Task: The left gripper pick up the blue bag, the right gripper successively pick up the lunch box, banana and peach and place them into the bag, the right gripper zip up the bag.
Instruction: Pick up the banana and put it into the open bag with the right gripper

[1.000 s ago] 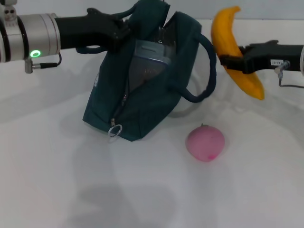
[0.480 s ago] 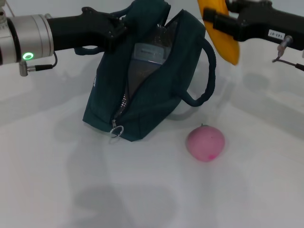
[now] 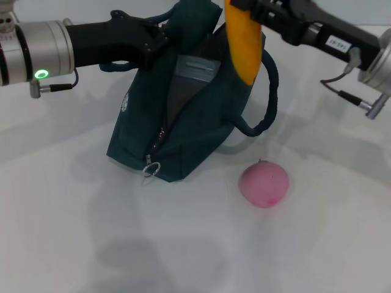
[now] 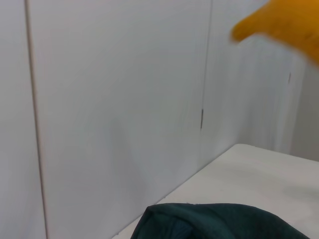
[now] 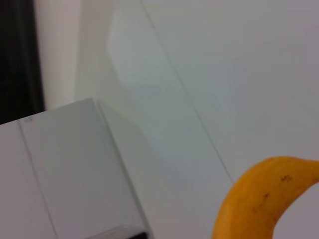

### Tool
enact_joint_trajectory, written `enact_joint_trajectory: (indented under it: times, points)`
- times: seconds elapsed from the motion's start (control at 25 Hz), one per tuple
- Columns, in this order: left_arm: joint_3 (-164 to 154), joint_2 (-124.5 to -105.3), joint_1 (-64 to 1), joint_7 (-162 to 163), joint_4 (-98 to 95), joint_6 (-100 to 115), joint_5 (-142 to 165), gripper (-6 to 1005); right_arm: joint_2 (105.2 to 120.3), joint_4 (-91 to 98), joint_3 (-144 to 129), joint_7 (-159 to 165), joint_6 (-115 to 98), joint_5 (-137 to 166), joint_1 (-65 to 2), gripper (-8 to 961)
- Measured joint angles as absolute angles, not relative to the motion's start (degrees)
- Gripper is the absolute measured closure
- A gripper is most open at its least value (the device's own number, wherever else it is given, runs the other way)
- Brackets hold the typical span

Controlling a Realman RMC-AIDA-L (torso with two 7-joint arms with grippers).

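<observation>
The blue bag (image 3: 183,104) is being held up by its top edge in the left gripper (image 3: 153,43), whose fingers are clamped on the fabric, while the bag's base is resting on the white table (image 3: 91,244). A broad stretch of bare table is being left in front of the bag, broken only by the peach (image 3: 264,183), which is lying near the bag's front right corner and apart from it. The bag's mouth is gaping, and the lunch box (image 3: 192,76) is being shown standing inside it. The banana (image 3: 243,43) is being gripped around its middle by the right gripper (image 3: 259,12), fingers closed on it, and is hanging over the open mouth. A small white label on the right gripper is carrying print that cannot be read.
</observation>
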State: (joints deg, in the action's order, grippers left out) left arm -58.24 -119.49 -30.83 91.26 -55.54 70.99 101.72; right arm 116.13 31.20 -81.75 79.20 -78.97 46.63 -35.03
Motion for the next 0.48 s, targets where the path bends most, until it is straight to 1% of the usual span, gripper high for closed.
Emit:
enact_joint_trajectory:
  times: [0.2,0.48]
  points:
    - [-58.3,-119.62,-32.04,90.05,-53.71,70.45,100.63,963,116.22,25.31,-87.58,75.97,-79.07,37.94,-36.86,521]
    - [-58.24,-119.63,-32.29,88.74,-52.56,70.39,99.68,963,116.19,24.86,-108.83,66.19,-74.73,12.5,-38.58,519]
